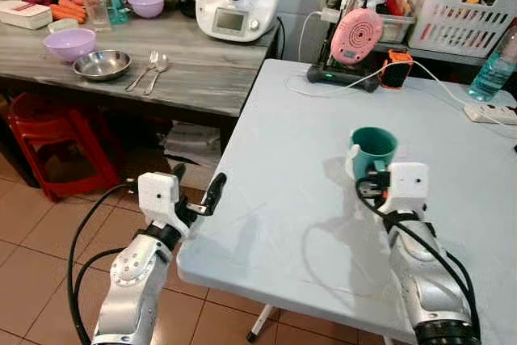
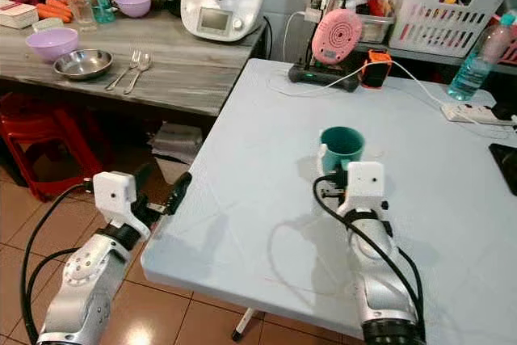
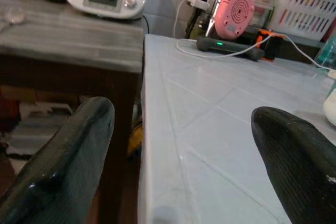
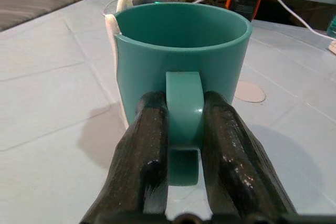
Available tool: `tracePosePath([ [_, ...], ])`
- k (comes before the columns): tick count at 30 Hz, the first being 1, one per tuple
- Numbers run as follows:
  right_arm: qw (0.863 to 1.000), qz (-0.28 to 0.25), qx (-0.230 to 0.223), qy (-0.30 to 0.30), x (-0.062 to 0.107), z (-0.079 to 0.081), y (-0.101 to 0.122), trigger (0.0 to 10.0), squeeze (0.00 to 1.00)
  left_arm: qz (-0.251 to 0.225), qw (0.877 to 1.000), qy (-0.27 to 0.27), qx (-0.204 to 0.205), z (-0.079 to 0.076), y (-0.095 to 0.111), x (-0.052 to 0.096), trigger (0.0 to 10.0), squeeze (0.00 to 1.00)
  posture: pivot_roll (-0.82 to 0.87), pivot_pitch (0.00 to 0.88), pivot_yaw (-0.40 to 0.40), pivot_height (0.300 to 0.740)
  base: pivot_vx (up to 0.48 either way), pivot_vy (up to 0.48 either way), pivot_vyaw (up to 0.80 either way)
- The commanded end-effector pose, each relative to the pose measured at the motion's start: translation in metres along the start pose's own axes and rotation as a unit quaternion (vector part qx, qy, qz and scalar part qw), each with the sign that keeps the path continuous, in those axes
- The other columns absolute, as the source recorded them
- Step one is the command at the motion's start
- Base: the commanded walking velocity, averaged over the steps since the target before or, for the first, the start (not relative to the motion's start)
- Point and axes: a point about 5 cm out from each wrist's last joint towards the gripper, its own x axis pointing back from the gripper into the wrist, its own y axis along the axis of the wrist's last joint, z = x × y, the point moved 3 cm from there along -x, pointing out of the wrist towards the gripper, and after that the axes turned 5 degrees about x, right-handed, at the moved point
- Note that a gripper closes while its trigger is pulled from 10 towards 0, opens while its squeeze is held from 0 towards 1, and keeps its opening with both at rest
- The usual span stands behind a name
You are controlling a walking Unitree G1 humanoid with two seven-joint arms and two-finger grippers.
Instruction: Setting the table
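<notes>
now right gripper (image 4: 184, 145) pinches mug handle (image 4: 184, 108).

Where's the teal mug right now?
In the head views, the teal mug is held just above the light blue table, right of centre, its handle clamped in the right tool.

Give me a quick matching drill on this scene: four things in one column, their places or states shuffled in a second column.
1. teal mug
2. fork and spoon
3. left gripper
4. pink fan

a. open, at the light table's near edge
b. on the wooden counter beside the steel bowl
c. pinched by its handle in the right gripper
d. at the table's far end

Pairs: 1-c, 2-b, 3-a, 4-d
</notes>
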Motion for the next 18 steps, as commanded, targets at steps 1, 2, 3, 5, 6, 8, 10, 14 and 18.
tracePosePath([
  [1, 1.000, 0.007, -0.010, -0.011, 0.005, -0.007, 0.003, 10.0, 0.00, -0.011, 1.000, 0.001, 0.011, -0.002, 0.006, -0.007, 10.0, 0.00, 0.00, 0.000, -0.067, 0.740, 0.000, 0.000, 0.00],
  [2, 1.000, 0.014, -0.014, -0.011, 0.006, -0.007, 0.002, 10.0, 0.00, -0.011, 1.000, 0.002, 0.012, -0.002, 0.006, -0.007, 10.0, 0.00, 0.00, 0.000, -0.067, 0.740, 0.000, 0.000, 0.00],
  [3, 1.000, 0.006, -0.028, 0.001, 0.007, -0.005, 0.004, 10.0, 0.00, -0.011, 1.000, 0.002, 0.012, -0.002, 0.006, -0.007, 10.0, 0.00, 0.00, 0.000, -0.064, 0.740, 0.000, 0.255, 0.00],
  [5, 0.999, -0.016, -0.040, -0.001, 0.012, -0.005, 0.009, 10.0, 0.00, -0.008, 1.000, -0.001, 0.020, -0.006, 0.003, -0.007, 10.0, 0.00, 0.00, 0.000, -0.054, 0.740, 0.000, 0.264, 0.00],
  [6, 0.999, -0.018, -0.041, -0.004, 0.013, -0.005, 0.010, 10.0, 0.00, -0.006, 1.000, -0.006, 0.021, -0.009, 0.002, -0.006, 10.0, 0.00, 0.00, 0.000, -0.054, 0.740, 0.000, 0.300, 0.00],
  [8, 0.999, -0.021, -0.044, -0.005, 0.014, -0.003, 0.011, 10.0, 0.00, -0.001, 1.000, -0.015, 0.022, -0.013, -0.001, -0.005, 10.0, 0.00, -0.01, 0.000, -0.043, 0.740, 0.000, 0.332, 0.00],
  [10, 0.999, -0.021, -0.050, -0.004, 0.015, -0.001, 0.012, 10.0, 0.00, 0.003, 1.000, -0.021, 0.023, -0.015, -0.003, -0.005, 10.0, 0.00, -0.01, 0.000, -0.043, 0.740, 0.000, 0.371, 0.00],
  [14, 0.998, -0.015, -0.053, -0.002, 0.016, 0.001, 0.012, 10.0, 0.00, 0.002, 0.999, -0.027, 0.023, -0.018, -0.003, -0.009, 10.0, 0.00, -0.02, 0.000, -0.039, 0.740, 0.000, 0.405, -0.65],
  [18, 0.999, -0.018, -0.051, -0.004, 0.016, -0.002, 0.014, 10.0, 0.00, -0.001, 0.999, -0.027, 0.021, -0.016, 0.000, -0.012, 10.0, 0.00, -0.02, 0.000, -0.034, 0.740, 0.000, 0.412, -0.74],
])
